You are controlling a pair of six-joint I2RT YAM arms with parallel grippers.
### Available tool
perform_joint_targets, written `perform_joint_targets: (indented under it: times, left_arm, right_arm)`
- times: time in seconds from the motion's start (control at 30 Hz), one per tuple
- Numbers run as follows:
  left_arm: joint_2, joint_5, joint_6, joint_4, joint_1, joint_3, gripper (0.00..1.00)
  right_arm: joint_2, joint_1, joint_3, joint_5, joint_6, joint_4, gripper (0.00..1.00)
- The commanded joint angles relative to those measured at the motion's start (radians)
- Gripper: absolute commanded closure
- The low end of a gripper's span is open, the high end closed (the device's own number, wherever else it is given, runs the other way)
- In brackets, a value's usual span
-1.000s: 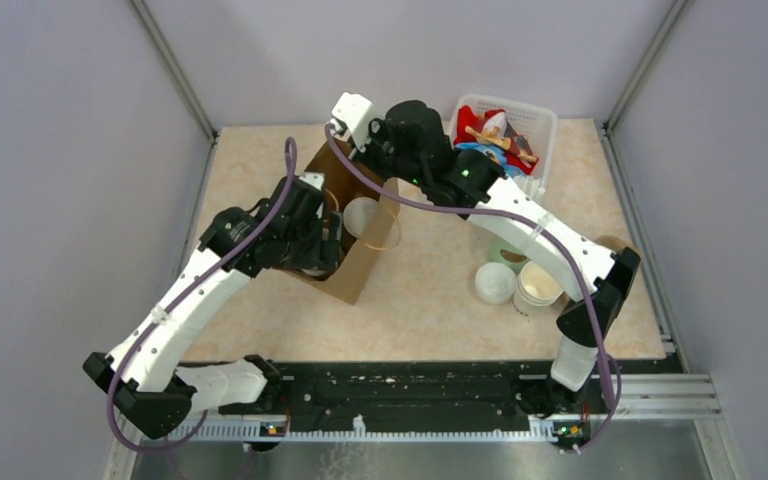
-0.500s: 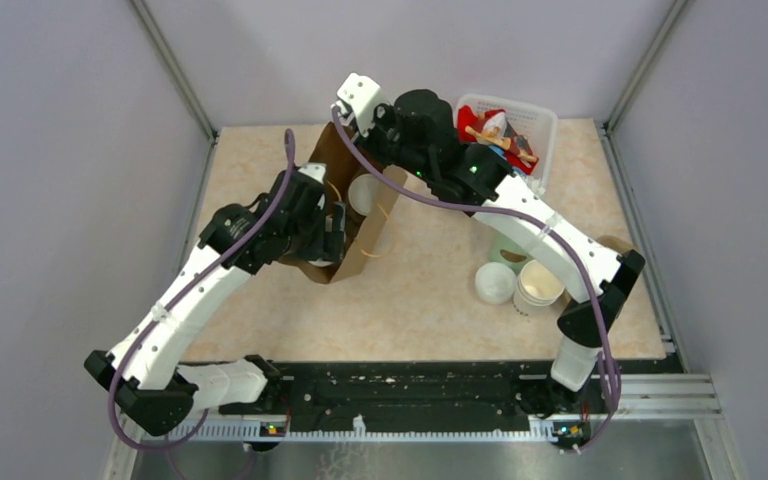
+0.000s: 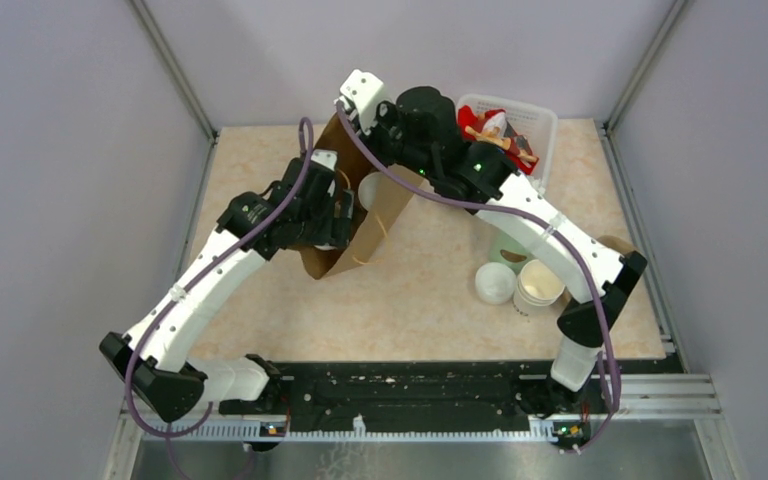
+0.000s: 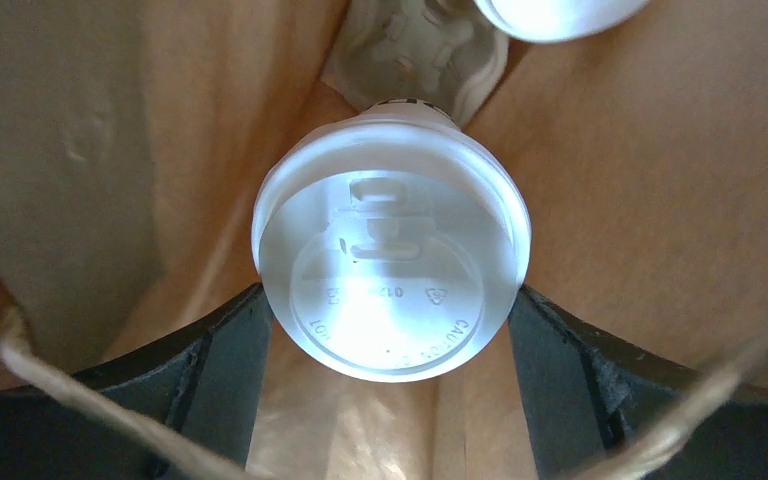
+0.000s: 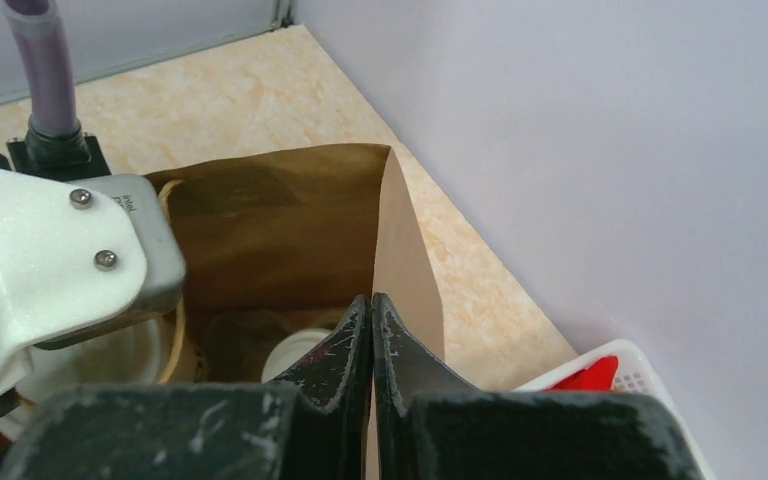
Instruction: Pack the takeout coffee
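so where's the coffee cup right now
The coffee cup stands inside the brown paper bag, left of centre toward the back in the top view, gripped by the left end effector.

From where I stand, the only writing is on the takeout coffee (image 4: 390, 200). Its white lid (image 4: 360, 330) has raised lettering, with "CAUTION" curving along the lower right rim. Near it are a small recycling triangle and some digits too faint to read. The rest of the embossing stays illegible.
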Motion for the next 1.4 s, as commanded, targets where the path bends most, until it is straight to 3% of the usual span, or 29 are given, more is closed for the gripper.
perform_joint_targets:
  times: [0.0,0.17,0.4,0.7,1.37]
  left_arm:
    - [-0.007,-0.062,0.067,0.173,0.003,-0.001,0.53]
    - [-0.035,-0.043,0.110,0.320,0.003,-0.085,0.52]
    - [-0.009,-0.028,0.115,0.322,0.003,-0.076,0.53]
    - [-0.004,0.028,0.163,0.471,0.003,-0.162,0.52]
    - [0.148,0.013,0.209,0.454,0.008,-0.046,0.54]
  right_arm:
    - [-0.011,-0.001,0.067,-0.048,0.056,0.018,1.00]
    - [-0.036,-0.052,0.011,-0.116,0.116,0.032,1.00]
    - [-0.056,-0.134,-0.038,-0.193,0.209,0.034,1.00]
    - [-0.074,-0.192,-0.104,-0.243,0.272,0.054,1.00]
    - [-0.006,-0.257,0.015,-0.309,0.336,-0.043,1.00]
